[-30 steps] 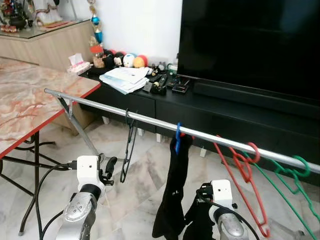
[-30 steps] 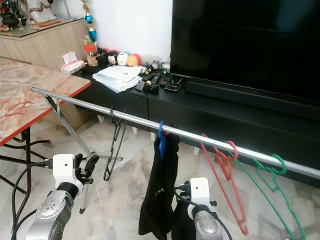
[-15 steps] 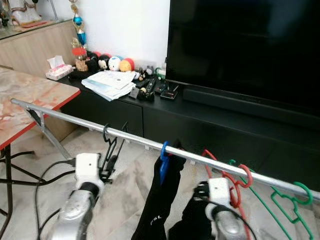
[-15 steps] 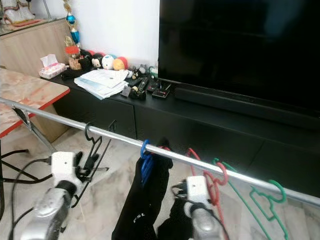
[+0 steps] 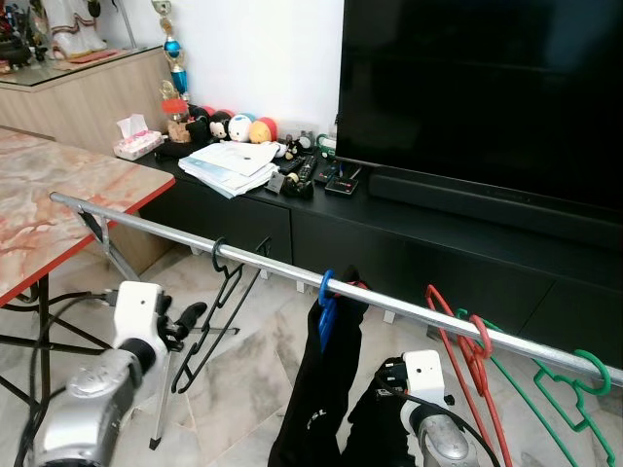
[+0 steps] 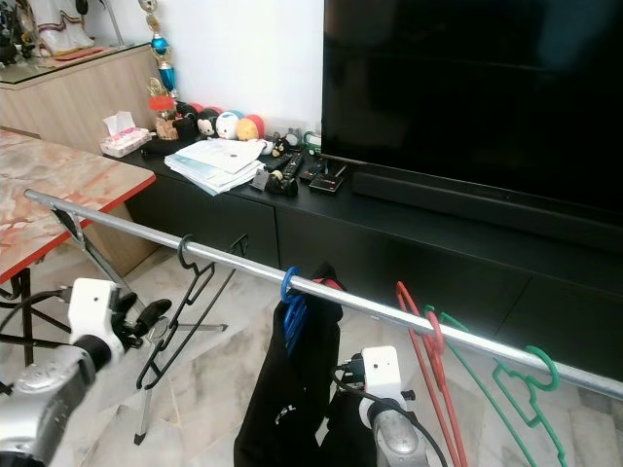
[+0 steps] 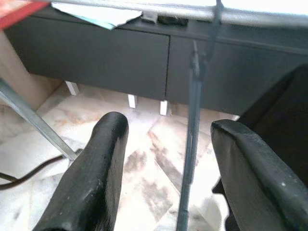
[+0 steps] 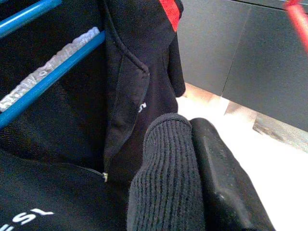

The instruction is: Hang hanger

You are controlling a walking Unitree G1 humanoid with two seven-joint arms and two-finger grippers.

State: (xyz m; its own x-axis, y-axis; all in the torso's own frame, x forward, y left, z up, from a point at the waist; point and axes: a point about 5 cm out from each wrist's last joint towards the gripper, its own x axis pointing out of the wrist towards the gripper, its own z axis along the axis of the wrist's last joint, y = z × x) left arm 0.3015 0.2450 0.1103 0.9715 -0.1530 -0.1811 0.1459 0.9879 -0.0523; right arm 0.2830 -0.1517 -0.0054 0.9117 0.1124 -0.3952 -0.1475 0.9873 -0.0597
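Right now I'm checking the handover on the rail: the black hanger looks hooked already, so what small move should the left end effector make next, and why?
Probably draw the left end effector straight back, away from the black hanger. Its fingers stand open on either side of the hanger's wire without touching it, and the hook sits over the metal rail, so nothing needs holding. The right end effector pinches the black garment's cuff.

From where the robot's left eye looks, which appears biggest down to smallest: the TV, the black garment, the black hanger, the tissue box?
1. TV
2. Black garment, though nearness inflates it
3. Black hanger
4. Tissue box, far off
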